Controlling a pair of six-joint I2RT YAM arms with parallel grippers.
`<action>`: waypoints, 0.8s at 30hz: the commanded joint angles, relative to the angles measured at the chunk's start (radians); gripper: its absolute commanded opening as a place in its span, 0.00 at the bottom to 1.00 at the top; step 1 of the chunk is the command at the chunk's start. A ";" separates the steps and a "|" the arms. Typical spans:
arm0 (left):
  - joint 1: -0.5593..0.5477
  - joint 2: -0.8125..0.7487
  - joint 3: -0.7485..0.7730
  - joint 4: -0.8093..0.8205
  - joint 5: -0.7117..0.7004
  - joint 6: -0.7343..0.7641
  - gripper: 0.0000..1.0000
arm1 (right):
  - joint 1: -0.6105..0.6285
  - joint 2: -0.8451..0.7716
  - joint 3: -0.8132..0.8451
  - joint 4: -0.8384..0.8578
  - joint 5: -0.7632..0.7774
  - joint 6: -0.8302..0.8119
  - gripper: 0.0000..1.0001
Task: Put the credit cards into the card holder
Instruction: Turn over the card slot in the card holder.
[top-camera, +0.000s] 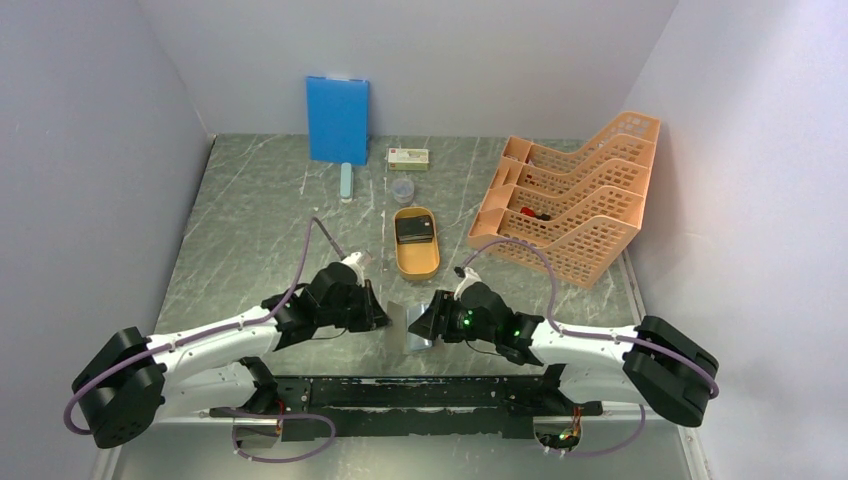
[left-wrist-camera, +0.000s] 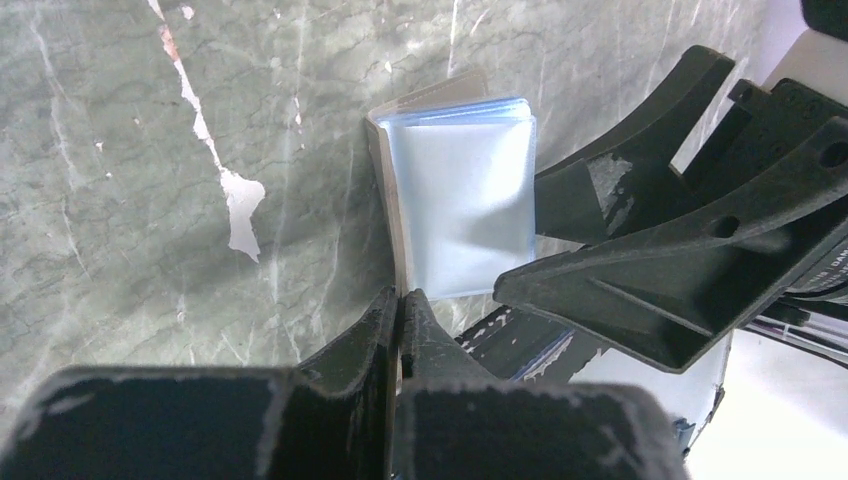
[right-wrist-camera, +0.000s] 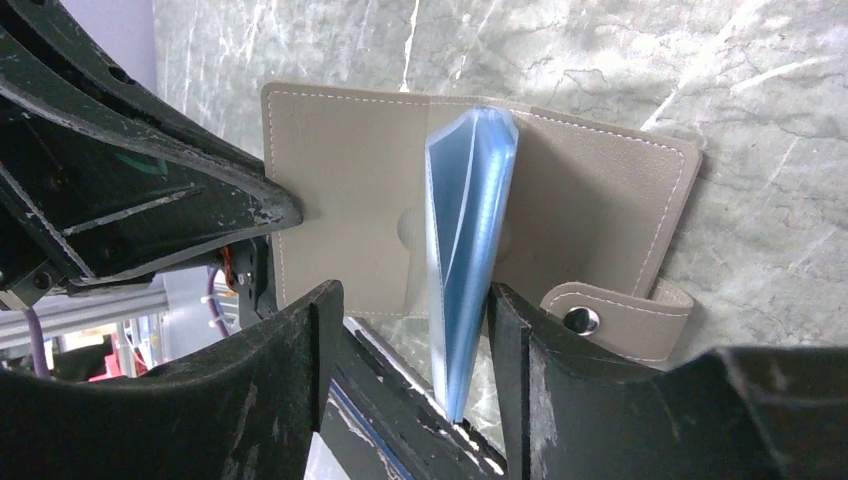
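Note:
The card holder stands open on the table between my two grippers. Its taupe covers are spread, and the pale blue sleeves stick up from the spine. My left gripper is shut on the edge of one cover. My right gripper is open, and the sleeves stand between its fingers, close to the right finger. The credit cards, a dark stack, lie in the orange oval tray beyond the grippers.
A blue board leans on the back wall, with a pale blue stick in front of it. A white-and-green box and a small clear cup sit behind the tray. An orange file rack fills the back right.

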 joint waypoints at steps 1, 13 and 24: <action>-0.002 -0.006 -0.024 0.025 0.002 -0.010 0.05 | -0.005 0.003 0.020 -0.010 0.017 0.003 0.60; -0.003 0.053 -0.081 0.055 -0.024 -0.020 0.05 | -0.056 -0.125 -0.077 0.030 -0.006 0.060 0.48; -0.003 0.063 -0.076 0.054 -0.028 -0.016 0.05 | -0.075 -0.114 -0.086 0.024 -0.016 0.062 0.30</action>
